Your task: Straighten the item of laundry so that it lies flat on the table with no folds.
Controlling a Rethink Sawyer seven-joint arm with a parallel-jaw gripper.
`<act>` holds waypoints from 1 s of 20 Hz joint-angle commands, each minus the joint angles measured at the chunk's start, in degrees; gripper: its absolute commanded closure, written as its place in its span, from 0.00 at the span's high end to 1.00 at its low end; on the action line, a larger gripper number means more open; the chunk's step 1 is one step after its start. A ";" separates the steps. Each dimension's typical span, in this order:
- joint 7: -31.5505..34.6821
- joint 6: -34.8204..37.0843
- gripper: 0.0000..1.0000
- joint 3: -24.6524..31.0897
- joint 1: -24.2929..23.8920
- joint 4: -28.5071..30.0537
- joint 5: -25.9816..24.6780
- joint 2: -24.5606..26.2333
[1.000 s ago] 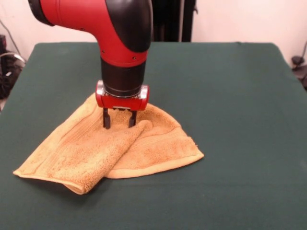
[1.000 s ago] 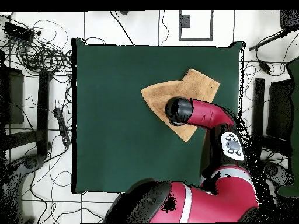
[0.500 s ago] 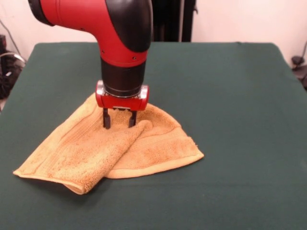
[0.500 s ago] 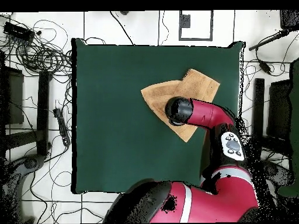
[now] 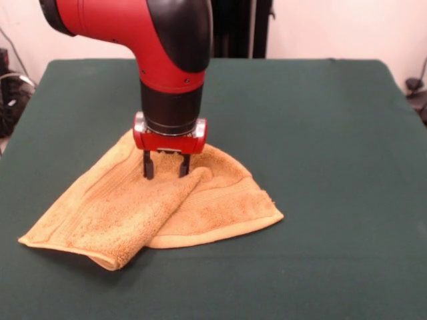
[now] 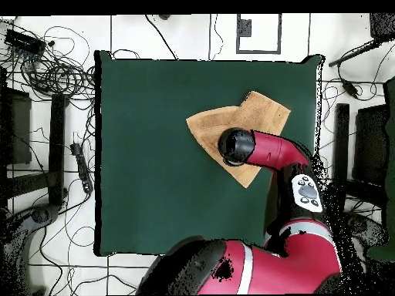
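from above, the dark green desk fills the middle, with the yellow-orange towel lying toward its right side, nearer the top edge than the bottom. the towel is folded over itself into an uneven, pointed shape, one corner reaching left and another toward the bottom. the red and black arm reaches in from the lower right, and its black wrist end sits over the towel's lower middle, hiding the tool beneath it. cables lie tangled on the floor to the left of the desk.
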 commanded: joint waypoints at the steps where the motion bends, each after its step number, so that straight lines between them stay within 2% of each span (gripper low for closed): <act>1: 6.18 -6.23 1.00 4.22 2.71 2.21 -2.24 3.00; 15: 5.64 -5.32 1.00 4.11 3.15 0.39 -2.38 3.93; 18: 9.23 -4.74 1.00 2.67 4.29 -4.66 -0.17 7.54; 20: 8.76 -5.96 1.00 2.68 4.49 -9.21 -0.17 11.12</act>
